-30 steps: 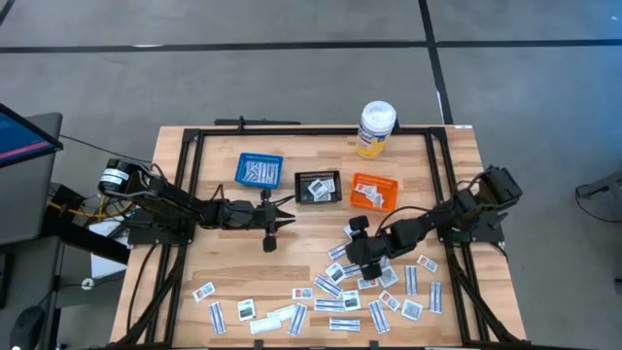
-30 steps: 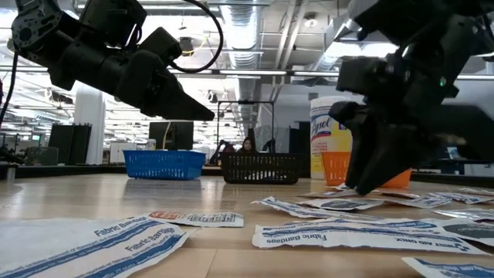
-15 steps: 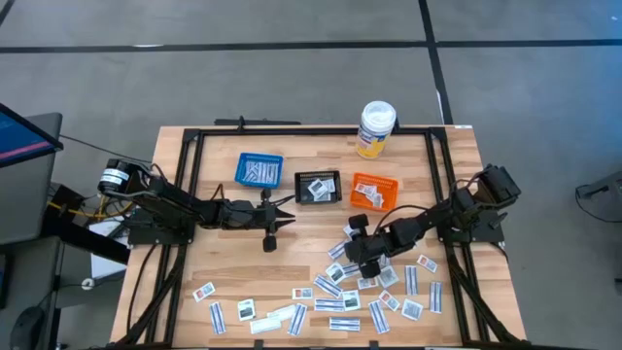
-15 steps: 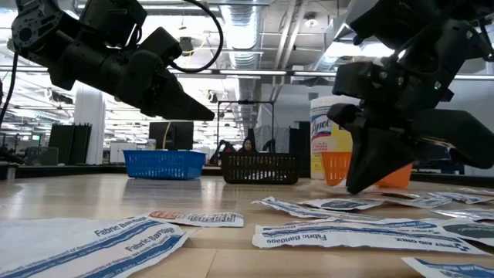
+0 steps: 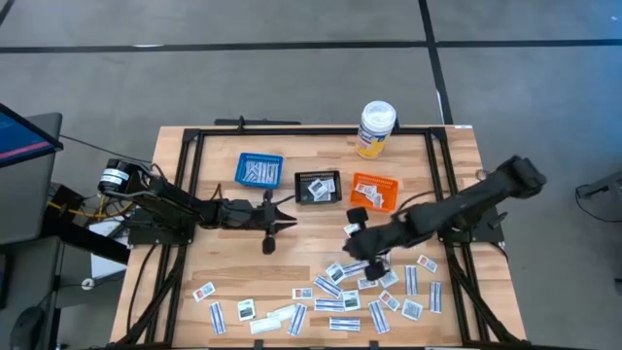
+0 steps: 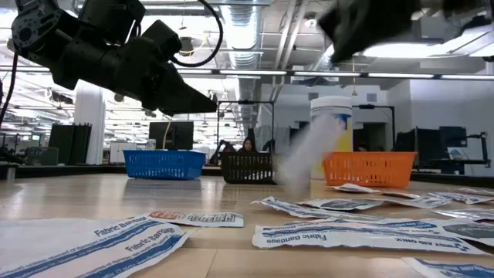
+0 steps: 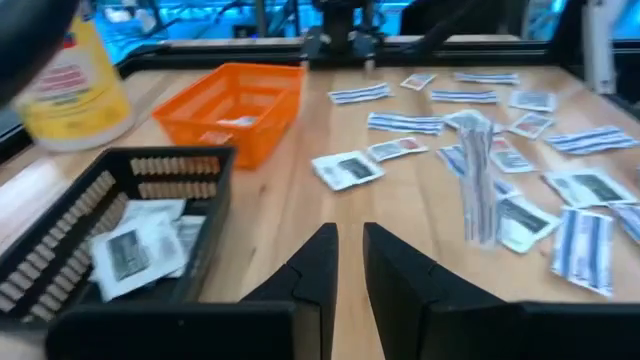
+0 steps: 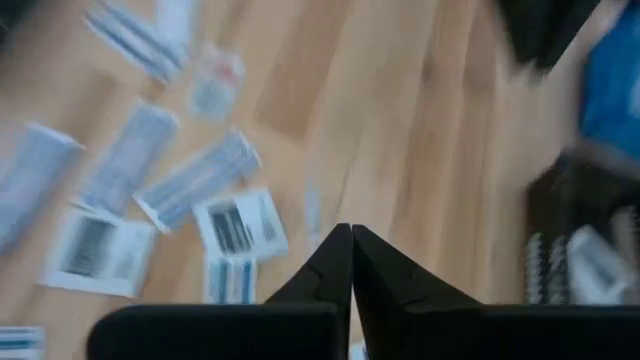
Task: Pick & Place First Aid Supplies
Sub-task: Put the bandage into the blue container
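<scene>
The first aid supplies, many small white packets [image 5: 362, 292], lie scattered on the near right of the wooden table; a few more lie in the blue [image 5: 259, 170], black [image 5: 317, 187] and orange [image 5: 374, 191] baskets. My right gripper [image 5: 352, 255] is raised above the pile, shut [image 8: 351, 232], and a narrow bandage strip [image 7: 478, 180] hangs below it, blurred in the low view [image 6: 305, 154]. My left gripper [image 5: 290, 216] hovers mid-table in front of the black basket, pointing level toward the right edge. Its fingers [image 7: 349, 240] stand slightly apart with nothing between them. My right gripper holds the bandage strip by its upper end [image 7: 470, 125], slanting down from the table's right side. Its own fingers hide the place of contact in the right wrist view, and blur hides it in the low view. The strip hangs upright, clear of the table.
A tall white bottle with a yellow label [image 5: 376, 128] stands at the far edge behind the orange basket. A black frame [image 5: 292, 131] runs around the table top. Bare wood shows between the two grippers and at the near left.
My right gripper has risen quickly from the pile of packets, turning a little, and has taken one bandage strip up with it; the strip now hangs clear of the table. The other packets have stayed where they were.
</scene>
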`<state>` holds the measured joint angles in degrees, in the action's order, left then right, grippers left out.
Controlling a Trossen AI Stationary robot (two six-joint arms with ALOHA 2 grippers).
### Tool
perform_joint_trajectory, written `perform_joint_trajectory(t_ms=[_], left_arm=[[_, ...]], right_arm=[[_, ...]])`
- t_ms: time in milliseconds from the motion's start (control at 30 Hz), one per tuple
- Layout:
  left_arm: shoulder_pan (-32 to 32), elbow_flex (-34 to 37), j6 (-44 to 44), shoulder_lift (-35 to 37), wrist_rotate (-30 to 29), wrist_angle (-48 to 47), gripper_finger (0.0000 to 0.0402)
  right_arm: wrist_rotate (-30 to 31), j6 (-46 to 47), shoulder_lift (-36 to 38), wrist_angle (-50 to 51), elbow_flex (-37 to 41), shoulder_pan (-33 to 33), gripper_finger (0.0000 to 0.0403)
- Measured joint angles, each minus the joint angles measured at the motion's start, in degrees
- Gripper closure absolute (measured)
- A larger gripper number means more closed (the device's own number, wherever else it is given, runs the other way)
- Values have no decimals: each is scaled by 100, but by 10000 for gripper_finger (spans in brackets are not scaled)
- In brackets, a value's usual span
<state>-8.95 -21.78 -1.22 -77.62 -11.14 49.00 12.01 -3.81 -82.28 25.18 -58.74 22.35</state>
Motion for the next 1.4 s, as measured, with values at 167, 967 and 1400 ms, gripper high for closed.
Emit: perform_joint_trajectory(t_ms=[167, 967, 1400], left_arm=[[-12, 0, -20, 4, 385, 200, 348], [-17, 0, 22, 11, 392, 207, 348], [-17, 0, 22, 13, 406, 205, 348]], right_arm=[[-5, -546, 905, -1346, 685, -45, 401], [-598, 1096, -1203, -2725, 1272, 49, 289], [-124, 1142, -2095, -1371, 555, 220, 255]])
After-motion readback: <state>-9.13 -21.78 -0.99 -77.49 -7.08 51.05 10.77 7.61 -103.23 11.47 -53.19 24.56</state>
